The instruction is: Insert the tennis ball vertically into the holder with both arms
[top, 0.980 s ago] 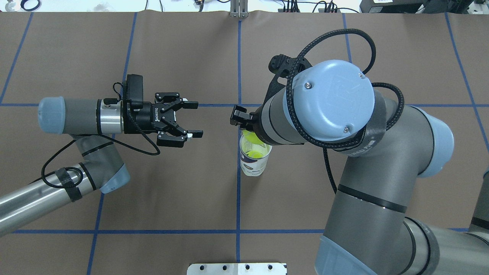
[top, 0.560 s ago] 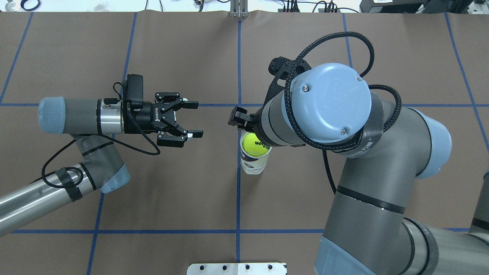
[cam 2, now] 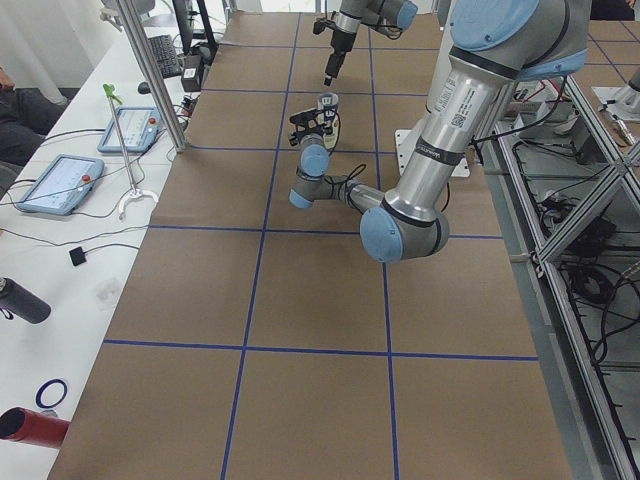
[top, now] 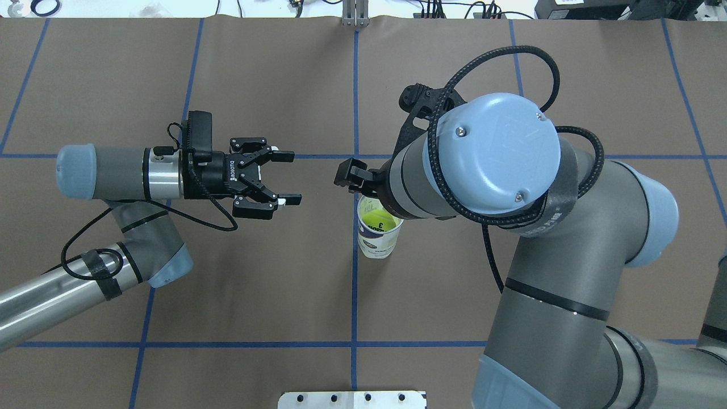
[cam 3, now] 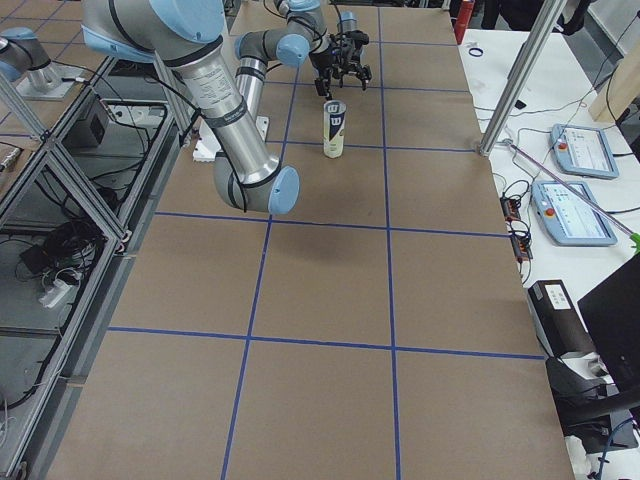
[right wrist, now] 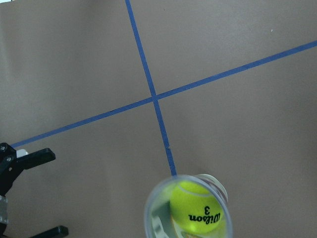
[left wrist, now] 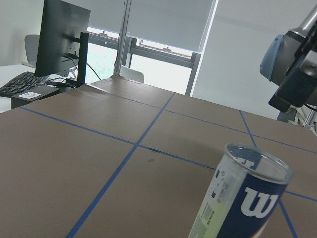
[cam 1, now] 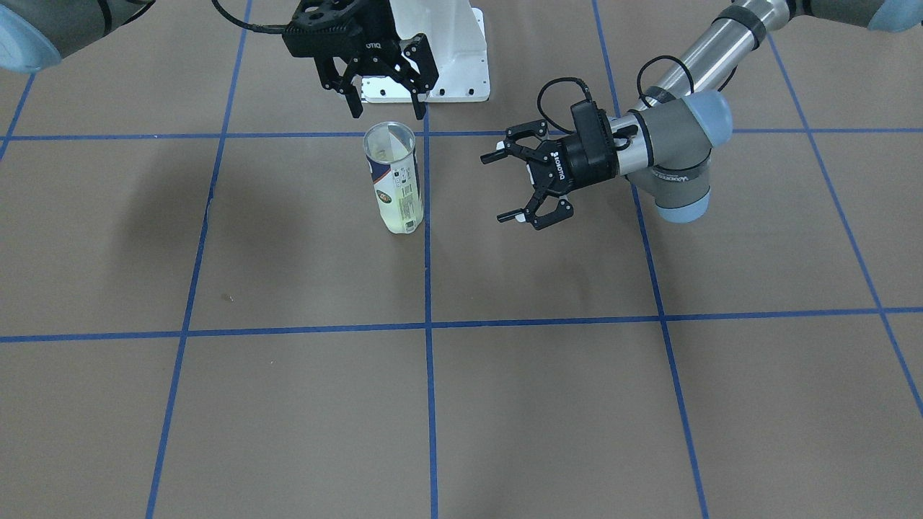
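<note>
You can see that the ball (right wrist: pixel 195 206) has dropped since a moment ago. It was up near the mouth of the can (cam 1: pixel 393 187) then, and now it sits low down inside it. The right arm (top: pixel 545 272) has shifted only a tiny bit, and the left arm (top: pixel 113 173) has not moved. The brown table (top: pixel 255 284) has blue tape lines (top: pixel 354 295) that cross it in a grid. The big right arm bends over the middle of the table and points its hand straight down. The left arm lies low and reaches in from the side. A white plate (cam 1: pixel 461 58) is fixed to the table on the robot's side of the can. The can stands upright, just beside the middle tape line, with its open end up. Nothing is touching it. The right gripper (cam 1: pixel 387 114) hangs just above the can's open mouth. Its fingers are spread wide and hold nothing. The left gripper (top: pixel 292 176) points sideways at the can from near by, but stays apart from it. Its fingers are spread wide too, with nothing between them. From the right wrist you look down into the can and see a black 3 on the yellow ball.
</note>
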{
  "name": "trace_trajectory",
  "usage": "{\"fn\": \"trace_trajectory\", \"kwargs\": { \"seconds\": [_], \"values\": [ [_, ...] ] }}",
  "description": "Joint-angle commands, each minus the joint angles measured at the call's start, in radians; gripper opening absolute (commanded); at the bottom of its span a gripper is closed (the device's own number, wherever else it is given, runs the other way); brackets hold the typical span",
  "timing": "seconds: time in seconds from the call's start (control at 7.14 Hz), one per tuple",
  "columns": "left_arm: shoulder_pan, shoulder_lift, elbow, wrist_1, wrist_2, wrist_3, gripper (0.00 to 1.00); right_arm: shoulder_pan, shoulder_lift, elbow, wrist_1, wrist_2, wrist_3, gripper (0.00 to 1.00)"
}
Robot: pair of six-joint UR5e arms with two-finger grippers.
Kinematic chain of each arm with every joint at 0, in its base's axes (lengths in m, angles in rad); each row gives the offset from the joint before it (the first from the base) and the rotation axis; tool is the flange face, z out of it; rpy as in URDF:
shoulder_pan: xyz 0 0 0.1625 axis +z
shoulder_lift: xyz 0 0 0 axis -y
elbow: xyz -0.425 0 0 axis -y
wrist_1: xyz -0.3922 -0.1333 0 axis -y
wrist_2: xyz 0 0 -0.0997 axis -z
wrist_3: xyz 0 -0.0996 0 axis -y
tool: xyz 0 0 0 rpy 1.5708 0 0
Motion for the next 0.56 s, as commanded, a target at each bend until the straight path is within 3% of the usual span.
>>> {"fn": "trace_trajectory", "kwargs": {
  "seconds": [0.0,0.28,0.42],
  "values": [
    [-0.016,0.006,-0.004,0.026,-0.037,-0.002,0.99,0.108,-0.028,0.001,-0.014,0.071,-0.124,0.99],
    [-0.102,0.035,-0.049,0.139,-0.122,-0.003,0.99,0.343,-0.117,-0.024,-0.011,0.265,-0.381,0.99],
    [-0.174,0.055,-0.088,0.247,-0.201,-0.003,0.99,0.442,-0.139,-0.087,-0.006,0.325,-0.517,0.99]
  ]
}}
